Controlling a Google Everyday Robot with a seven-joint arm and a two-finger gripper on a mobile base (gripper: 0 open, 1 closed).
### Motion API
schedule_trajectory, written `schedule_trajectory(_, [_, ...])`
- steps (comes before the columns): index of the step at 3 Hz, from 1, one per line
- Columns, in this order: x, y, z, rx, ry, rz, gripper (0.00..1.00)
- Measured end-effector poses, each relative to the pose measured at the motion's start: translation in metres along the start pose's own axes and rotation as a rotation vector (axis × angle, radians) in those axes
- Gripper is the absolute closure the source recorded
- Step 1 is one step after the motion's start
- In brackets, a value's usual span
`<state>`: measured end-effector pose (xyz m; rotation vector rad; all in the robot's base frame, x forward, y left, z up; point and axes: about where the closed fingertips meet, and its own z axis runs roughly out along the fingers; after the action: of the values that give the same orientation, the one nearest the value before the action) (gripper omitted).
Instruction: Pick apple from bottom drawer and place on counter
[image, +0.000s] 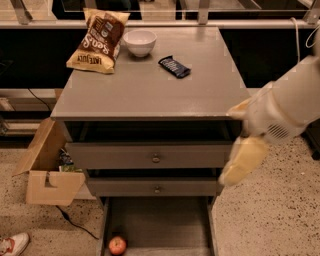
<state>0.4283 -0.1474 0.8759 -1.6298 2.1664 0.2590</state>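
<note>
The apple (117, 245), small and red with yellowish patches, lies on the floor of the open bottom drawer (165, 225), in its front left corner. The counter (150, 90) is the grey top of the cabinet above it. My arm comes in from the right. The gripper (239, 167), pale yellow, hangs in front of the cabinet's right edge at the height of the two knobbed drawers. It is above and well to the right of the apple and holds nothing that shows.
On the counter's far part are a brown chip bag (97, 40), a white bowl (140, 41) and a dark snack bar (174, 66). Two knobbed drawers (155, 157) stand slightly open. An open cardboard box (47, 175), a cable and a shoe (10, 245) are at the left on the floor.
</note>
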Motion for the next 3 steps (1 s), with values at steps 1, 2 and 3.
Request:
schedule_trajectory(1, [-0.015,0.039,0.080,-0.111,-0.148,0.080,0.00])
schedule_trajectory(2, [-0.023,0.046,0.095,-0.108,-0.181,0.109,0.00])
schedule_trajectory(3, [-0.023,0.046,0.095,-0.108,-0.181,0.109,0.00])
